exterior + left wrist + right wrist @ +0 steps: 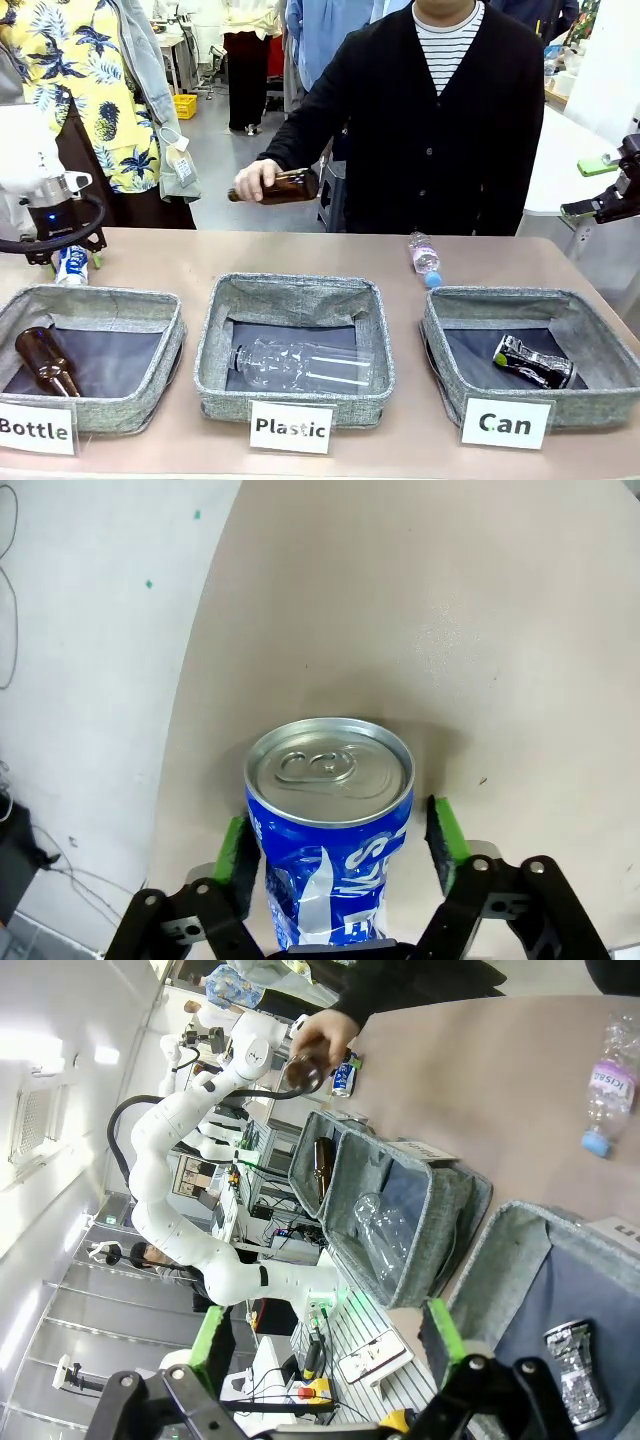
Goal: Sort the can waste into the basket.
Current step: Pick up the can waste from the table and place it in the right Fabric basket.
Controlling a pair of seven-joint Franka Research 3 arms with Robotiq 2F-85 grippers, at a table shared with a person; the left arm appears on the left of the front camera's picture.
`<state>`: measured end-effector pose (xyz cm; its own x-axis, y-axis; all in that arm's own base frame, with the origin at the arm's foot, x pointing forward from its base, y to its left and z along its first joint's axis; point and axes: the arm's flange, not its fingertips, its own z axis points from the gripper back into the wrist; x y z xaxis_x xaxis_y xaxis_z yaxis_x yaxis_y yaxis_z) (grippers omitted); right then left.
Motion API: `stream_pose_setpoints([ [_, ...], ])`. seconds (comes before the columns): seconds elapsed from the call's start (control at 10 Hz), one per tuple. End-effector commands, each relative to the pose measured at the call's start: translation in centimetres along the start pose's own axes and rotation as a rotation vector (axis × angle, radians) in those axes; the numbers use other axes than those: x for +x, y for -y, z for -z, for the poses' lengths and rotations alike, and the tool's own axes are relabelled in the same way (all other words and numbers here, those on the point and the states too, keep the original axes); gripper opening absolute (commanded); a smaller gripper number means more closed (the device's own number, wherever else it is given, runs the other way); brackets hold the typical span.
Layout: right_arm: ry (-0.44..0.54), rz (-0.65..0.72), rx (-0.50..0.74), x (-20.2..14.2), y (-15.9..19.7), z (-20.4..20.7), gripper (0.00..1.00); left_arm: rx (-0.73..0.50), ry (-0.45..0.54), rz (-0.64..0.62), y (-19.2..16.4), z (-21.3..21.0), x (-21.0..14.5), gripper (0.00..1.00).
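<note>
Clamping the upright blue-and-white can [330,820] at the counter's [400,610] left edge, the left end effector [340,840] has its green pads on either side. The right end effector [325,1335] hangs wide open and empty. The crushed can [535,362] lies in the Can basket [530,300].

Grey floor [213,160], white table [556,162] beyond

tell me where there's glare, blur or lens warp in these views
front view: even soft light, glints on the clear bottle; left wrist view: blue can crisp, sheen on its top, table edge bowed by the wide lens; right wrist view: rolled sideways, lights washed out at left
</note>
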<state>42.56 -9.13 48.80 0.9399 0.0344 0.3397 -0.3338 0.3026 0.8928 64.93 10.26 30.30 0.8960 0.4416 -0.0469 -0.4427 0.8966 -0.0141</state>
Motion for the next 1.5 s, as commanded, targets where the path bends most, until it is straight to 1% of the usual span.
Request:
stream_pose_setpoints([
  [0.0,-0.003,-0.02,-0.006,-0.1,0.0,-0.2,1.0,-0.016,-0.017,0.018,0.1,-0.1,0.4,0.0],
  [0.1,-0.003,-0.02,-0.006,-0.1,0.0,-0.2,1.0,-0.019,-0.016,0.017,0.1,-0.1,0.3,0.38],
  [0.2,-0.003,-0.02,-0.006,-0.1,0.0,-0.2,1.0,-0.018,-0.015,0.021,0.1,-0.2,0.3,0.0],
  [0.3,-0.003,-0.02,-0.006,-0.1,0.0,-0.2,1.0,-0.031,-0.014,0.041,0.0,-0.3,-0.1,0.0],
  [0.4,-0.003,-0.02,-0.006,-0.1,0.0,-0.2,1.0,-0.062,-0.005,0.092,-0.9,-1.2,-0.4,0.0],
  [0.5,-0.003,-0.02,-0.006,-0.1,0.0,-0.2,1.0,-0.11,0.038,0.118,-3.3,-3.4,-0.8,0.0],
  [0.6,-0.003,-0.02,-0.006,-0.1,0.0,-0.2,1.0,-0.157,0.098,0.138,-6.9,-6.3,-1.4,0.0],
  [0.7,-0.003,-0.02,-0.006,-0.1,0.0,-0.2,1.0,-0.225,0.159,0.23,-12.0,-9.4,-1.9,0.0],
  [0.8,-0.003,-0.02,-0.006,-0.1,0.0,-0.2,1.0,-0.271,0.22,0.314,-17.1,-11.3,-1.4,0.0],
  [0.9,-0.003,-0.02,-0.006,-0.1,0.0,-0.2,1.0,-0.373,0.249,0.37,-22.1,-12.7,-0.6,0.0],
  [1.0,-0.003,-0.02,-0.006,-0.1,0.0,-0.2,1.0,-0.484,0.289,0.353,-26.2,-13.4,-0.9,0.0],
  [1.1,-0.003,-0.02,-0.006,-0.1,0.0,-0.2,1.0,-0.592,0.339,0.417,-29.0,-13.7,-2.2,0.0],
  [1.2,-0.003,-0.02,-0.006,-0.1,0.0,-0.2,1.0,-0.653,0.368,0.463,-30.2,-13.6,-3.7,0.0],
  [1.3,-0.003,-0.02,-0.006,-0.1,0.0,-0.2,1.0,-0.685,0.378,0.542,-29.8,-13.3,-4.7,0.0],
  [1.4,-0.003,-0.02,-0.006,-0.1,0.0,-0.2,1.0,-0.673,0.385,0.562,-28.9,-13.1,-5.9,0.0],
])
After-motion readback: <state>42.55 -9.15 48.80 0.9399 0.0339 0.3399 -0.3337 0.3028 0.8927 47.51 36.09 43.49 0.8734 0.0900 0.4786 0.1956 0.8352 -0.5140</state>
